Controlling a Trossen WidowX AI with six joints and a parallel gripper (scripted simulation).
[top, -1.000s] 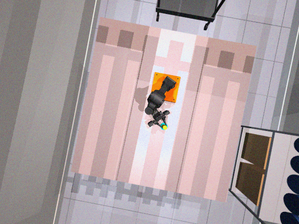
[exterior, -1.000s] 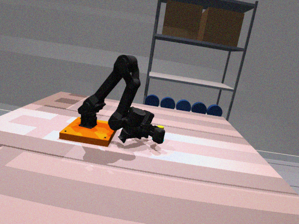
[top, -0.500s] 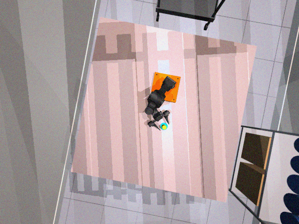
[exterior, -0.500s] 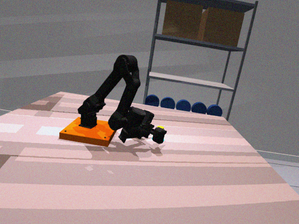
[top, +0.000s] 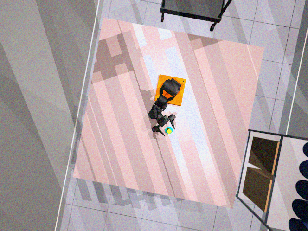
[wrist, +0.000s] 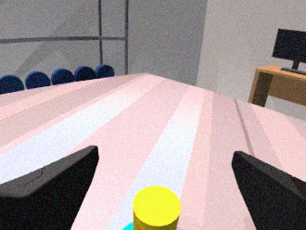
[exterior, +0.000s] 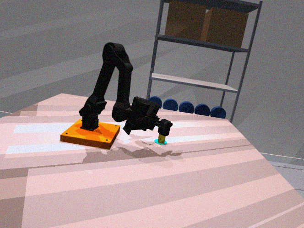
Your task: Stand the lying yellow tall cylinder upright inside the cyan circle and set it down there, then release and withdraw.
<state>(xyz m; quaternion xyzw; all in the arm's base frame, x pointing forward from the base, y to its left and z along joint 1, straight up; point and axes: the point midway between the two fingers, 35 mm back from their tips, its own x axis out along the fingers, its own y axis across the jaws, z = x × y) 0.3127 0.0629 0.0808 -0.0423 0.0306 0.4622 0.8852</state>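
Observation:
The yellow cylinder [top: 169, 131] [exterior: 161, 138] [wrist: 156, 227] stands upright on the cyan circle [top: 166, 129] [exterior: 156, 140] on the pink table top. My gripper [top: 169, 131] [exterior: 164, 130] [wrist: 165, 155] is open. Its two black fingers stand wide on either side of the cylinder and clear of it. In the exterior view the near finger hides the cylinder's top. The arm rises high from its base and bends down to the gripper.
The arm stands on an orange base plate [top: 180, 84] [exterior: 73, 137]. A metal shelf rack [exterior: 196, 44] [top: 258, 174] with brown boxes [exterior: 208, 19] stands beyond the table, with blue discs [exterior: 186, 107] [wrist: 62, 76] at its foot. A dark cart [top: 191, 9] stands by the far edge.

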